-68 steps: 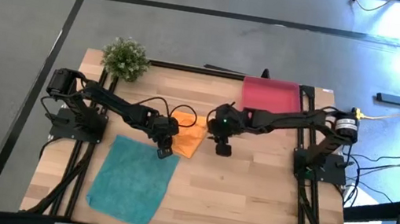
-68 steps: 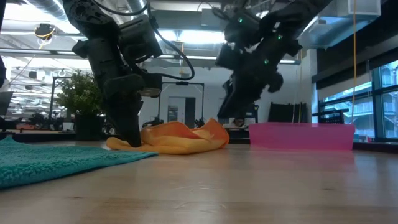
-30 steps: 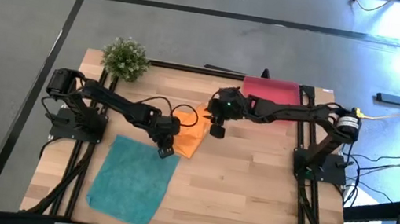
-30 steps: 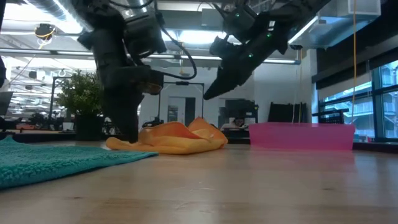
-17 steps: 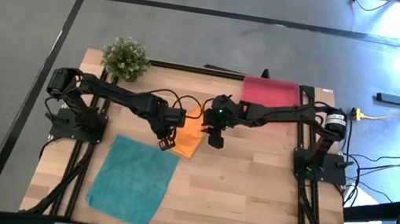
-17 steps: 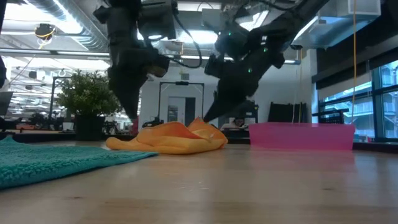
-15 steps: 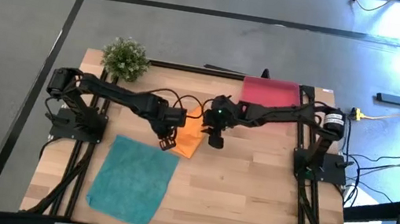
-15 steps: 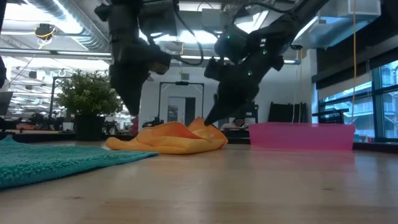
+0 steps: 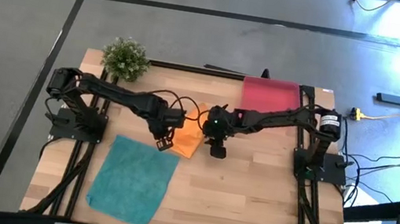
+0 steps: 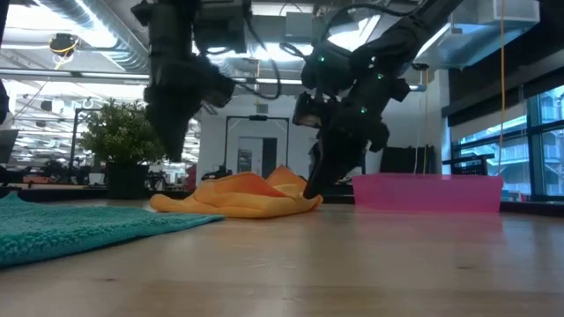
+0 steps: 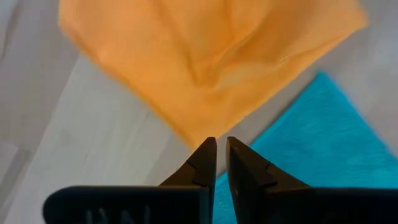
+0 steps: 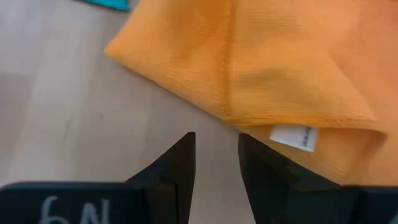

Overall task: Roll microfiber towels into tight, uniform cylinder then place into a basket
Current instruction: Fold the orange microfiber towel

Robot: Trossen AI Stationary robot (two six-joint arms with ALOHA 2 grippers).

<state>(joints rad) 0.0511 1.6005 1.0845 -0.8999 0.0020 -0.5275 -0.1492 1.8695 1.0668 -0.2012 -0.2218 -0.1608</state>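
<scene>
The orange towel (image 9: 188,136) lies crumpled on the table's middle, with a white label (image 12: 293,137) at its folded edge. The teal towel (image 9: 131,181) lies flat at the near left. The pinkish-red basket (image 9: 270,96) stands at the far right. My left gripper (image 11: 221,146) hangs shut above the orange towel's near-left corner (image 11: 194,134), clear of it, pointing down. My right gripper (image 12: 216,146) is open a little, low over the table (image 12: 74,112), slanting down just short of the towel's right edge (image 10: 310,198). Nothing is between its fingers.
A small green plant (image 9: 125,57) stands at the far left corner. Bare wood (image 9: 250,199) spreads over the near right half of the table. The teal towel (image 10: 70,227) lies close beside the orange one, under my left arm.
My left gripper has risen straight up off the orange towel's left end and now hangs above it. My right gripper has come down, tipping steeper, to the towel's right edge. The towel has kept its place, but its folds lie differently.
</scene>
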